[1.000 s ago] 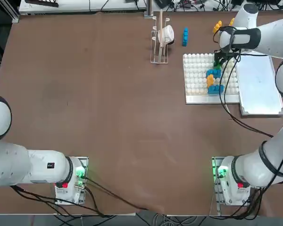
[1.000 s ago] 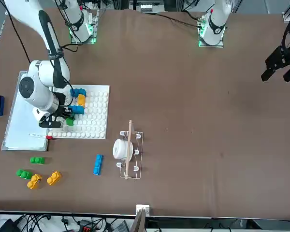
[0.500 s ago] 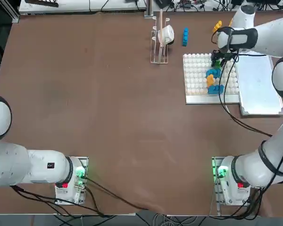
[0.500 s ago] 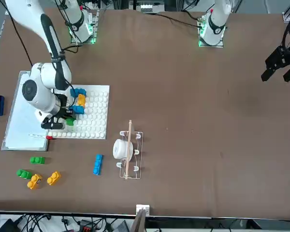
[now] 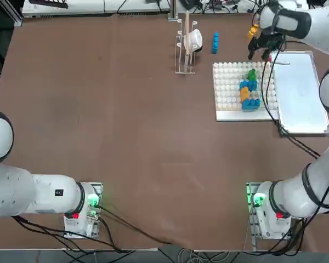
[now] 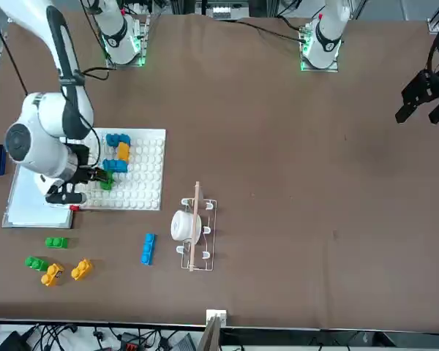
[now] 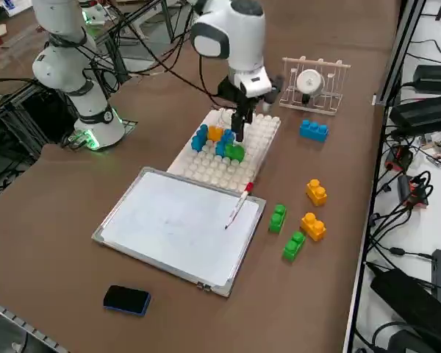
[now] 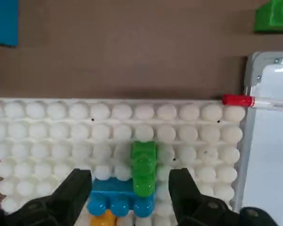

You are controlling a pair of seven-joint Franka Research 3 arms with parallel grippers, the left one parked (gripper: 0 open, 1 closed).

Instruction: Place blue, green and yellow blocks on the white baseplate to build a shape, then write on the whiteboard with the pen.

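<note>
My right gripper point(image 8: 130, 181) hangs open above the white baseplate point(image 5: 227, 93), near its far edge, holding nothing. Straight under its fingers a green brick point(image 8: 144, 167) stands on the studs, touching a blue brick point(image 5: 248, 85). A yellow brick point(image 5: 244, 94) and another blue one point(image 5: 251, 102) continue the shape. In the side view the gripper point(image 7: 240, 126) is just above the green brick point(image 7: 234, 152). The whiteboard point(image 5: 299, 93) lies beside the plate. The pen point(image 7: 239, 206) rests on the board's far edge, red end point(image 8: 237, 100) toward the plate.
Loose bricks lie beyond the plate: a blue one point(image 6: 148, 248), two green point(image 6: 56, 242) point(image 6: 35, 262) and two yellow point(image 6: 51, 274) point(image 6: 81, 270). A wire rack holding a white cup point(image 5: 187, 44) stands left of the plate. A dark blue eraser point(image 7: 126, 299) lies past the whiteboard.
The gripper was shut on the green brick down at the plate. It has opened, left the brick on the studs, and lifted away toward the table's far edge.
</note>
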